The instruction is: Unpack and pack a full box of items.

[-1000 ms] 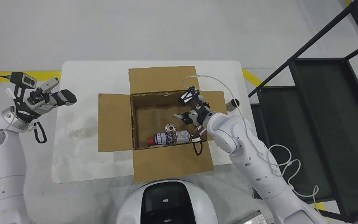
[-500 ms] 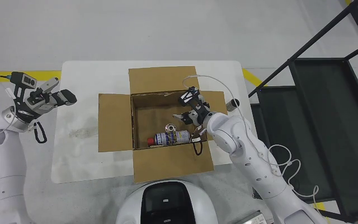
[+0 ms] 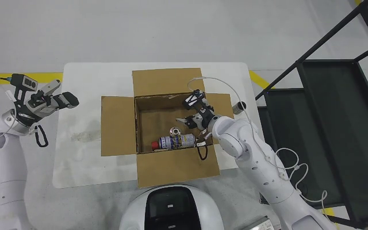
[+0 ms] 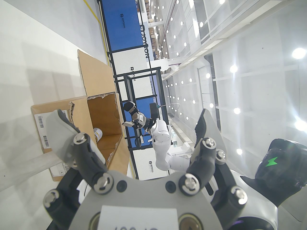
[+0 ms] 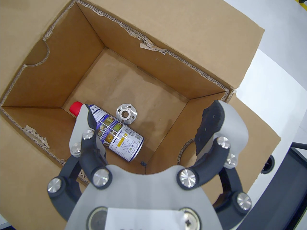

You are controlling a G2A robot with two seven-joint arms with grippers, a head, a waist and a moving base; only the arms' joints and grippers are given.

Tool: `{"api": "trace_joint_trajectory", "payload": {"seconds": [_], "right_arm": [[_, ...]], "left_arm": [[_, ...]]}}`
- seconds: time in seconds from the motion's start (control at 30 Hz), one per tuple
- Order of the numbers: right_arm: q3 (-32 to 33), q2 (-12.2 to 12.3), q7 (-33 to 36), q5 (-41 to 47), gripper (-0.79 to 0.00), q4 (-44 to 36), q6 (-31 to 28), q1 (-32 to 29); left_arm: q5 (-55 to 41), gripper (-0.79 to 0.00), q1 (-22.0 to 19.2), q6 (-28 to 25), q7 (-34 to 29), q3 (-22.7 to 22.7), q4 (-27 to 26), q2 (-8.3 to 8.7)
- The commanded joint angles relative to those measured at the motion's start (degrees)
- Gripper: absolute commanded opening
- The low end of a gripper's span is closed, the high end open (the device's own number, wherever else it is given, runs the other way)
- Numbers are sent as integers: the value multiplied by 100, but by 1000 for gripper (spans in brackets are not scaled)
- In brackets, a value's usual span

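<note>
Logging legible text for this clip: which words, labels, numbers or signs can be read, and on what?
Spray can label: pictures and fine print, too small to read.
Stickers on the outer wall of the box: barcodes and fine print, too small to read.
Blue panel in the room behind: a brand logo, not quoted here.
No other text is legible.

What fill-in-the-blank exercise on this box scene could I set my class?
1. The can lies on its side in the box, and its cap is ___.
2. Next to the can lies a round metal flange with a ___ in its middle.
3. The right gripper hangs over the box with its fingers ___.
4. The box stands on a table whose top is ___ in colour.

Missing words: red; hole; open; white.
</note>
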Motion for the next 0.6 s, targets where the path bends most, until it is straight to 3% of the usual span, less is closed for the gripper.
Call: {"api": "trace_joint_trajectory", "payload": {"seconds": [0.0,0.3,0.57], "right_arm": [[-106,-37,77,81,0,56,194,108],[-813,-295,1046,836,0,640,1355,738],[-1268,-522,1239,1252,0,1537,2148,1182]], "left_arm": [[0,0,0,0,0,0,0,0],[0,0,0,0,0,0,0,0],[0,0,0,0,0,0,0,0]]}}
